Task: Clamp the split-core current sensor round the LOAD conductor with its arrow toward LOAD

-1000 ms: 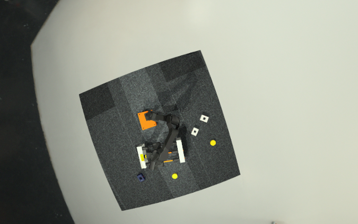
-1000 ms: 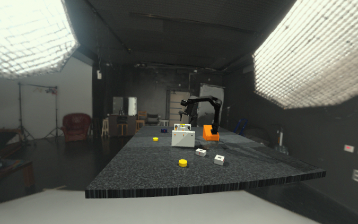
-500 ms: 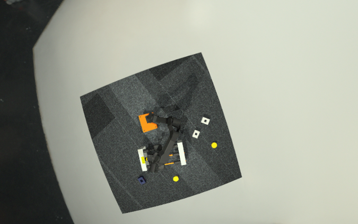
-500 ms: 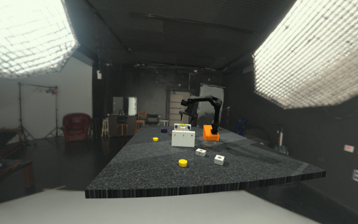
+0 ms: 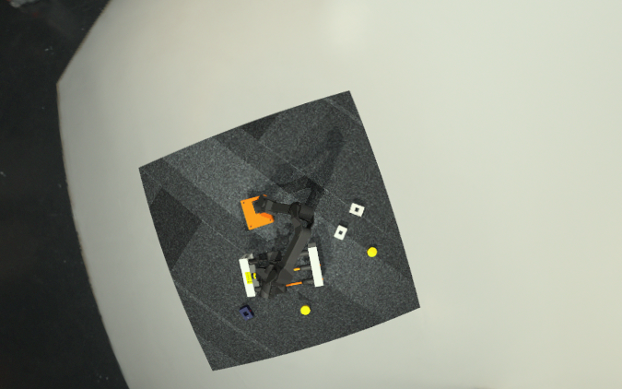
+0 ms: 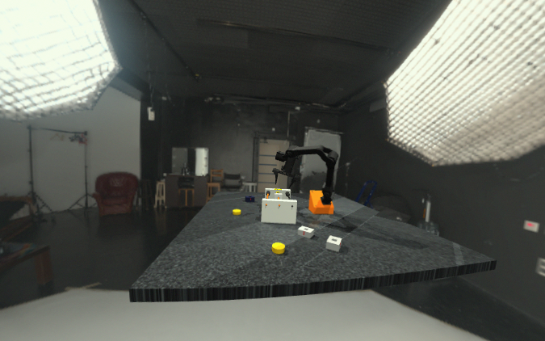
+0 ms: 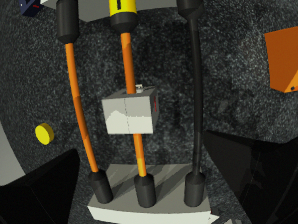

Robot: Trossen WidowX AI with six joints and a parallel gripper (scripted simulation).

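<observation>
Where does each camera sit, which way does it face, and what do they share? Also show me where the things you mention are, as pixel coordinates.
Top: high overhead, facing down at the table [image 5: 196,203] [image 6: 206,263]; shows the arm [image 5: 298,241] [image 6: 331,169].
Exterior: beyond a table edge, looking along it; shows the arm and gripper [image 6: 286,182] [image 7: 141,147].
Wrist: on the arm, facing down past the open fingers at the sensor [image 7: 131,115].
Top and exterior share the orange block [image 5: 250,218] [image 6: 320,208] [image 7: 284,60].

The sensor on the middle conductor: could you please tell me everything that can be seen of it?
The sensor is a blocky, light grey body that looks like plastic, with a thin seam down the face toward the wrist camera. A small pale tab shows at its far edge and a red mark on its right side. It surrounds the middle orange conductor, between the two end blocks, and looks closed, though the latch itself is too small to confirm. The open gripper does not touch it.
</observation>
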